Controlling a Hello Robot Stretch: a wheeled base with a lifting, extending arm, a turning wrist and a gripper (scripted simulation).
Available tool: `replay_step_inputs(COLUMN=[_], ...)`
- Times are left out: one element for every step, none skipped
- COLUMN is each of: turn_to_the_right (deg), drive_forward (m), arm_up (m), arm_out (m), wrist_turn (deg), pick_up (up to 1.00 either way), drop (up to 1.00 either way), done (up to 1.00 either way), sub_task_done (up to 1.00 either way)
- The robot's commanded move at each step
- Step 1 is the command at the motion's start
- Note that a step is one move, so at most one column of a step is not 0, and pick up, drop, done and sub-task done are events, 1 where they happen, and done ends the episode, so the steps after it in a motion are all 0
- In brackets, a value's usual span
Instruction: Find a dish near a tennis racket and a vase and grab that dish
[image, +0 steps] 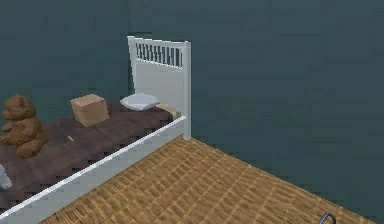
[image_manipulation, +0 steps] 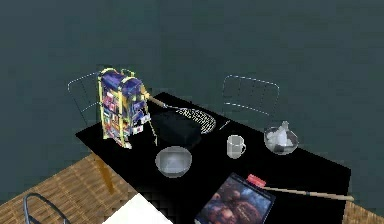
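Note:
A black table (image_manipulation: 320, 172) stands in the arm side view. On it lies a grey round dish (image_manipulation: 174, 160), near the table's front left. Just behind the dish lies a tennis racket (image_manipulation: 193, 125) with a pale head and a thin handle pointing up-left. Left of the racket stands a tall, brightly coloured object (image_manipulation: 122, 105) in yellow, purple and white. To the right of the dish stand a small grey cup (image_manipulation: 236, 147) and a clear glass vessel (image_manipulation: 282, 138).
A dark book (image_manipulation: 238, 200) and a thin stick (image_manipulation: 305, 191) lie at the table's front. Wire chairs (image_manipulation: 250, 95) stand behind the table, another at bottom left (image_manipulation: 40, 207). In the forward view, a bed (image: 160, 50) carries a teddy bear (image: 20, 125), a box (image: 89, 109) and a pillow (image: 140, 101); wood floor (image: 210, 190) lies right.

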Motion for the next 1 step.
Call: replay_step_inputs(turn_to_the_right=[0.0], drive_forward=[0.00], arm_up=[0.30], arm_out=[0.00], wrist_turn=[0.0], pick_up=[0.00], drop=[0.00], done=[0.00], sub_task_done=[0.00])
